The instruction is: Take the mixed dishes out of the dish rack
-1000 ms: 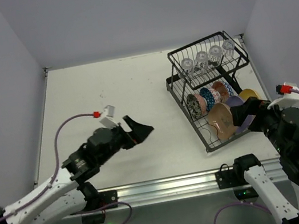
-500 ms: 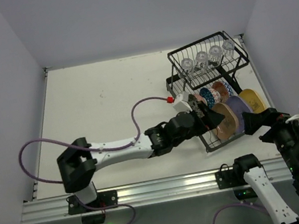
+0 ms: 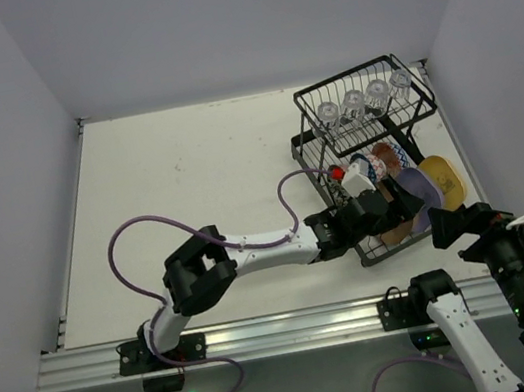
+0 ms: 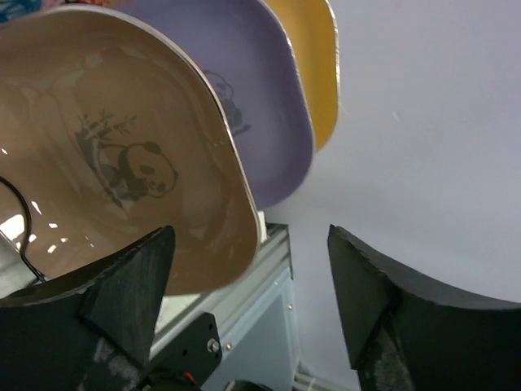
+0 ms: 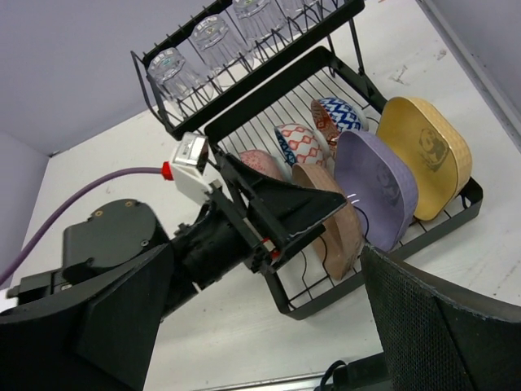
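I log one white table [image 3: 186, 169], its surface lightly scuffed toward 11 o'clock. Only one item stands directly on it: the black wire dish rack [image 3: 343, 78], at 2 o'clock, close to the right wall.

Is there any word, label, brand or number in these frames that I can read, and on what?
No readable text anywhere in these views.
tan plate: only a panda drawing with bamboo, no words.
lavender plate: a faint print, partly hidden, no legible letters.
yellow plate: an emblem, too small to read.
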### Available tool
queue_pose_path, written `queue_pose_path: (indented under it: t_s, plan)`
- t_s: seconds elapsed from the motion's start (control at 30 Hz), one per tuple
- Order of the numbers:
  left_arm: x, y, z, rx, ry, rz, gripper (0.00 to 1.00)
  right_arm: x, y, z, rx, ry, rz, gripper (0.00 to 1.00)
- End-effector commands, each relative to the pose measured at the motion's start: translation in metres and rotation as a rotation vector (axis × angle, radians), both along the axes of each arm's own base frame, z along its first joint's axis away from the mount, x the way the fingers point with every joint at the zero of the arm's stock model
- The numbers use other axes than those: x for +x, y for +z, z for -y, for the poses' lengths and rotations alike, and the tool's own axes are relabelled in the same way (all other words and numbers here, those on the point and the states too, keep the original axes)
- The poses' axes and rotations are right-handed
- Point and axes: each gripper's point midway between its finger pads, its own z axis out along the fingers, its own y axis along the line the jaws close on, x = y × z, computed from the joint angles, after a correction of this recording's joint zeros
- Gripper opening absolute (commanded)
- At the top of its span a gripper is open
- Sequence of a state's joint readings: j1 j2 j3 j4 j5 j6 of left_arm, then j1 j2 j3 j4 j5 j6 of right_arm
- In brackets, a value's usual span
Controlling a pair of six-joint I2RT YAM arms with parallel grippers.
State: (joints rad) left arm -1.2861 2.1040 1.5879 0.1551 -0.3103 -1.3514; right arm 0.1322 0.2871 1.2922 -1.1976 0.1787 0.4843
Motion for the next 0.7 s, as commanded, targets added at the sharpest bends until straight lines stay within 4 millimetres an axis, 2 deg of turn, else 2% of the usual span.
queue_pose_path:
  t_s: [0.0,0.07,0.1,0.2,0.37,0.4,0.5,0.57,0.67]
  plan:
    - [0.015,0.007,0.008,-0.007,0.082,0.012,0.77,-0.004,0.011,-0.008,0.025,0.047,0.035,0.99]
    - [0.02,0.002,0.008,0.008,0.104,0.016,0.75,-0.004,0.012,-0.011,0.027,0.059,0.037,0.99]
    - [0.024,-0.003,0.008,0.016,0.116,0.016,0.7,-0.005,0.012,-0.013,0.032,0.069,0.037,0.99]
    - [0.031,-0.003,0.006,0.015,0.14,0.019,0.61,-0.005,0.011,-0.014,0.031,0.077,0.038,0.99]
    - [0.038,0.002,0.008,-0.004,0.153,0.044,0.52,-0.003,0.006,-0.015,0.029,0.085,0.032,0.99]
    - [0.038,0.0,0.009,-0.001,0.151,0.044,0.46,-0.003,0.006,-0.016,0.028,0.087,0.03,0.99]
    - [0.04,0.002,0.011,-0.016,0.148,0.046,0.36,-0.002,0.004,-0.016,0.023,0.089,0.024,0.99]
    - [0.041,0.004,0.013,-0.034,0.145,0.046,0.23,-0.001,0.003,-0.016,0.021,0.089,0.024,0.99]
    - [0.043,0.007,0.015,-0.05,0.144,0.051,0.14,0.001,0.002,-0.017,0.019,0.093,0.021,0.99]
